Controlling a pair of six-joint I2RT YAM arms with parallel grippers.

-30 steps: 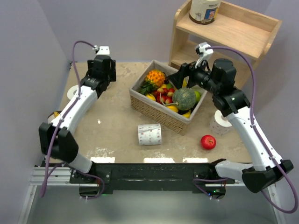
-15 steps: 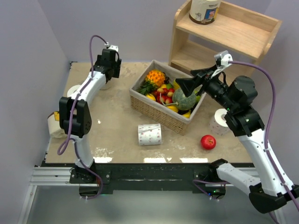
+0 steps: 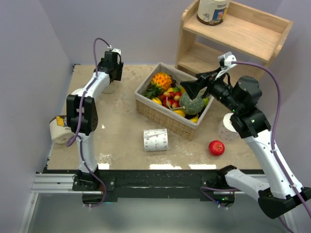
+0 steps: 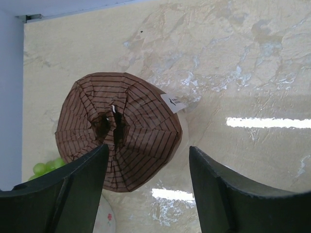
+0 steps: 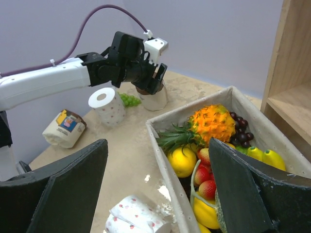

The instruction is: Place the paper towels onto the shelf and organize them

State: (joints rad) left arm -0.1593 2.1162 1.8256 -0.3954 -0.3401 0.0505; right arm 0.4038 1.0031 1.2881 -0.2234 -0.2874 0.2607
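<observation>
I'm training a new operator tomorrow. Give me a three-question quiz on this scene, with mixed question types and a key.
1. True or false: the left tool is shut on the brown-topped roll.
2. What stands on the shelf, top tier? A) a wrapped roll B) an apple C) a pineapple
3. Fill in: the bare roll in front of the basket lies on its ____.
Key: 1 false, the left tool is open over the brown-topped roll; 2 A; 3 side.

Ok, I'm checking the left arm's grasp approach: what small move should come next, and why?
Probably centre the left gripper over the upright brown-striped wrapped paper towel roll before descending: its jaws are open above it, but the roll sits off-centre, partly under one finger.
</observation>
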